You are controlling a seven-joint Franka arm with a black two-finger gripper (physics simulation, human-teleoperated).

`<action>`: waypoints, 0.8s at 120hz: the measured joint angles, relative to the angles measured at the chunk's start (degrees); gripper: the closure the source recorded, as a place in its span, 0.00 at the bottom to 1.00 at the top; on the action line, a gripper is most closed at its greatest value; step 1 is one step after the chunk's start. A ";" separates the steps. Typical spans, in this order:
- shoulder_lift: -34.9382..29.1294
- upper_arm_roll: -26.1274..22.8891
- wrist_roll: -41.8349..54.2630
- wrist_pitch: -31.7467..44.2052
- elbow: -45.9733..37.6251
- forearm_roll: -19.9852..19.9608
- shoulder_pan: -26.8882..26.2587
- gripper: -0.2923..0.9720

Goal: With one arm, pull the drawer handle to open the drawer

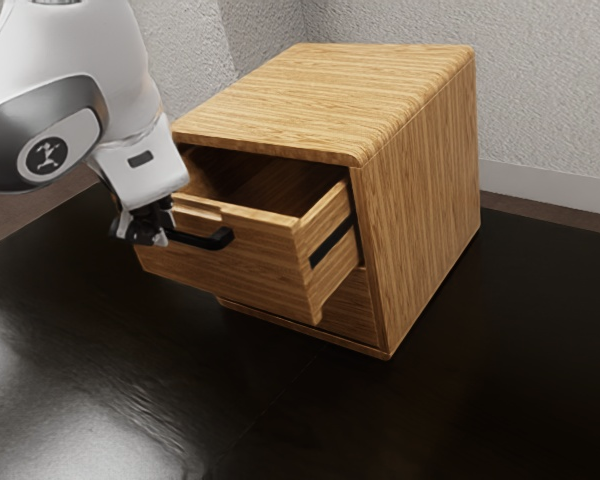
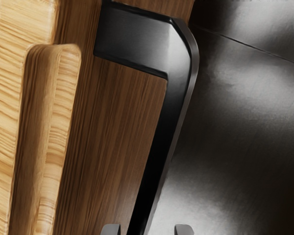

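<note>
1. The floor (image 1: 400,420) is dark and shiny, almost black. It shows soft bright spots of light.
2. Behind it is a pale, bumpy wall (image 1: 560,70). A light strip (image 1: 550,185) runs along the bottom of the wall.
3. A wooden cabinet (image 1: 420,200) stands on the dark floor, near the corner of the room. It is a box with a striped wood look and a rounded top edge.
4. The top drawer (image 1: 270,255) is pulled partway out of the cabinet, toward the exterior view's left. Inside it you can see its wooden bottom and sides.
5. A black strip (image 1: 330,242) runs along the side of the drawer.
6. Under the drawer is a second wooden front (image 1: 352,310). It sits back, level with the cabinet.
7. A black handle (image 1: 205,240) sticks out from the front of the drawer.
8. The white arm (image 1: 70,100) comes in from the exterior view's upper left and bends down to the drawer front.
9. The black gripper (image 1: 150,228) is right at the end of the handle nearer the arm.
10. I cannot tell if the gripper is squeezing the handle or is just open around it.
11. In the wrist view, the handle (image 2: 181,98) is very close. It is a black bar with a bent corner. It stands off the wooden drawer front (image 2: 108,147), with the dark floor (image 2: 250,122) beside it.
</note>
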 joint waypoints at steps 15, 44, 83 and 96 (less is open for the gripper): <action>0.13 -0.94 -0.16 -0.02 0.10 -0.88 -0.71 0.73; -1.09 -1.74 -0.43 0.06 -0.92 -1.71 -1.47 0.73; -4.31 -1.75 -0.87 0.14 -4.06 -2.46 -1.47 0.73; -5.65 -1.75 -0.97 0.10 -5.17 -2.62 -1.47 0.73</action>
